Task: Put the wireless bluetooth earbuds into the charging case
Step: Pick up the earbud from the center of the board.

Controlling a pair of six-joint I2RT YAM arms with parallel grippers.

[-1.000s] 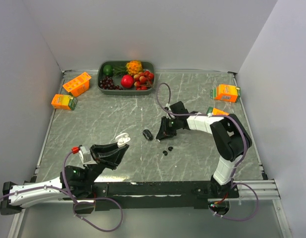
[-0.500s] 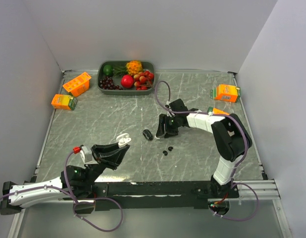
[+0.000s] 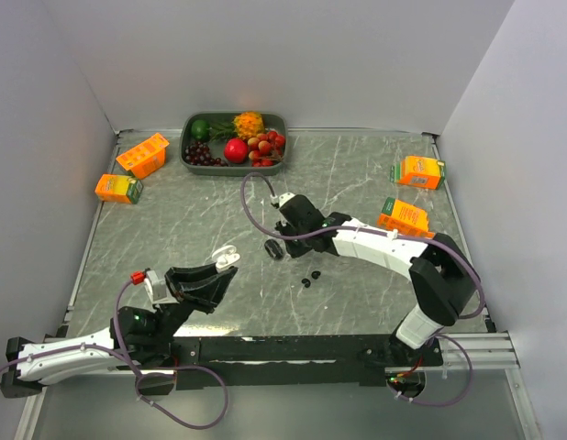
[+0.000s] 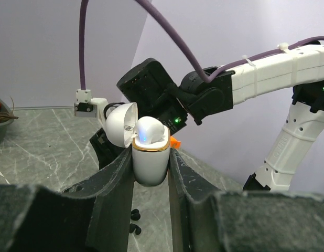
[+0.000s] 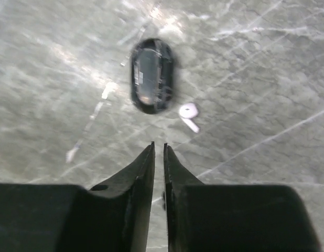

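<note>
A table (image 3: pixel 201 220) with a grey-green, marble-patterned top veined in white forms the floor of a small enclosure. Three plain, matte, pale grey walls close it in: a back wall (image 3: pixel 293 55), a left wall (image 3: pixel 36 137) and a right wall (image 3: pixel 531 165). A thin light metal strip (image 3: pixel 85 240) borders the tabletop where it meets them. Along the near edge runs a black rail (image 3: pixel 293 348) beside a silver frame (image 3: pixel 490 341). The light is soft and even, casting faint shadows. In the right wrist view bright glare (image 5: pixel 167 21) smears across the stone pattern. In the left wrist view the walls take a lilac tint.
</note>
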